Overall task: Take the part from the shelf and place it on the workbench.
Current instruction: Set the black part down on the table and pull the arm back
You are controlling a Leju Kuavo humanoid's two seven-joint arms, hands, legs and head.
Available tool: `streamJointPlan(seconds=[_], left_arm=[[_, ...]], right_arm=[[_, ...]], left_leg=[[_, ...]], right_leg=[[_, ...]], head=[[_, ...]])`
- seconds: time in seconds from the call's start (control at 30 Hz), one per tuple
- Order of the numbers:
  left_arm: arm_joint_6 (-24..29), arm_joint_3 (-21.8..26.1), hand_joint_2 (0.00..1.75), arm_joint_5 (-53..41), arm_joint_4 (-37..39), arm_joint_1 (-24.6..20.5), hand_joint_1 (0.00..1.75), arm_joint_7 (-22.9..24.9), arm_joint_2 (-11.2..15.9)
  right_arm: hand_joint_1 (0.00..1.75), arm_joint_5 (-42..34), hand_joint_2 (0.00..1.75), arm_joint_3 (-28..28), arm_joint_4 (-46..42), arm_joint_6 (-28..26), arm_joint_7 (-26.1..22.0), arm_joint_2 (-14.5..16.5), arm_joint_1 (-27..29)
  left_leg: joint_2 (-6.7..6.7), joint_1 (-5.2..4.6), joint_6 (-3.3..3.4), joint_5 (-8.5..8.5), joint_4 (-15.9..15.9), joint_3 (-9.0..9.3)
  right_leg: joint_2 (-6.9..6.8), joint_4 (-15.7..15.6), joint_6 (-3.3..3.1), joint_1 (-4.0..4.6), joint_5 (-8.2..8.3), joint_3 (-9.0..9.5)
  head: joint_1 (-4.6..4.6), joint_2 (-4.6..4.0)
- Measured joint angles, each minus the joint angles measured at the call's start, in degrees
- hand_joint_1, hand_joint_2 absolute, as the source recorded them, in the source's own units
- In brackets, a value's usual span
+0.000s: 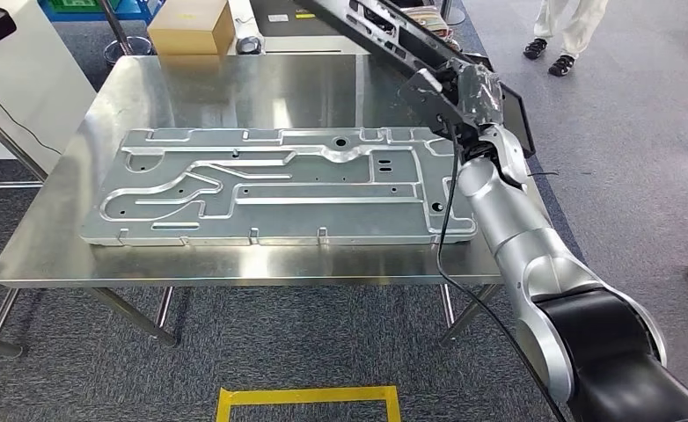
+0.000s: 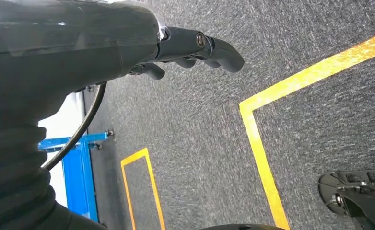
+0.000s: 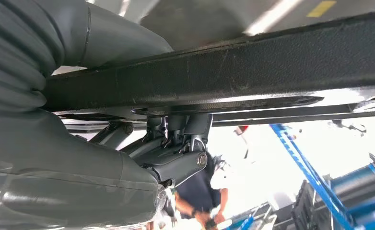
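**Dark Part Held Over the Table**

The right hand (image 1: 464,92) gripped a long dark part (image 1: 384,35) above the far right corner of the shiny table (image 1: 50,255). A big grey metal plate (image 1: 279,185) lay flat there. The left hand (image 2: 195,48) (fingers open, holding nothing) hung over the carpet (image 2: 200,143).

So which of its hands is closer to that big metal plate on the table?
The right. Its right hand is raised at the plate's far right corner, gripping a long dark part. The left hand hangs over carpeted floor.
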Motion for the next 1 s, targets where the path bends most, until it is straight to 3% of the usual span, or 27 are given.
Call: streamJointPlan(seconds=[0.2, 0.57, 1.0], left_arm=[[0.0, -0.1, 1.75, -0.3, 0.0, -0.2, 0.00, 0.1, 0.0], [0.0, -0.1, 1.75, -0.3, 0.0, -0.2, 0.00, 0.1, 0.0], [0.4, -0.1, 1.75, -0.4, 0.0, -0.6, 0.00, 0.1, 0.0]], right_arm=[[1.75, 7.9, 1.75, 5.3, 6.4, -1.7, 3.7, 1.5, -1.0], [1.75, 10.8, 1.75, 9.3, 10.1, -2.2, 4.6, 3.5, -1.1], [1.75, 24.2, 1.75, 15.4, 12.8, -2.5, 5.8, 9.7, 0.6]], left_leg=[[0.01, 0.05, -0.04, -0.03, 0.0, -0.03], [0.01, 0.04, -0.05, -0.02, 0.0, -0.08], [0.05, 0.07, -0.08, -0.02, 0.0, -0.11]], right_leg=[[0.01, 0.0, -0.03, 0.06, -0.02, -0.06], [0.02, 0.0, -0.03, 0.03, -0.02, -0.06], [0.09, 0.0, -0.05, 0.09, -0.02, -0.17]], head=[[0.00, 0.00], [0.01, 0.00], [0.00, 0.00]])
